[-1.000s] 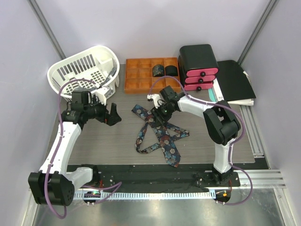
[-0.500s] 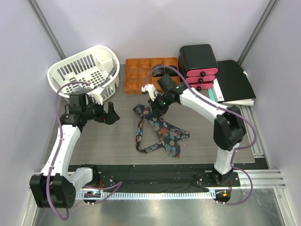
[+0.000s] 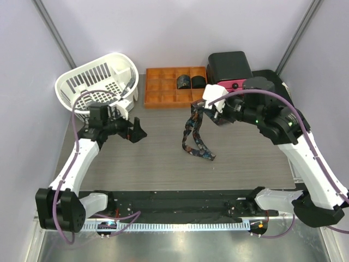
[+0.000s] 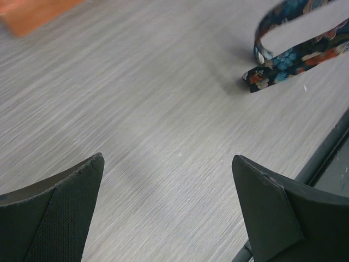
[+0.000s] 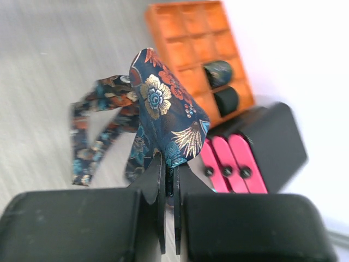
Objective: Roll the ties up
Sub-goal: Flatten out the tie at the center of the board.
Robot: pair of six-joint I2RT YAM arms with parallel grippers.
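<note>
While tie hangs: right gripper clamps apparently its wide end; tail touches table centre.
Left gripper: wide, empty.
Advice: lay flat, then roll.

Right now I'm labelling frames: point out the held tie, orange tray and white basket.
held tie (image 5: pixel 163 112), right wrist view, folded floral end.
orange tray (image 3: pixel 158 94), top view, empty left compartment.
white basket (image 3: pixel 90 76), top view, slatted wall.
</note>
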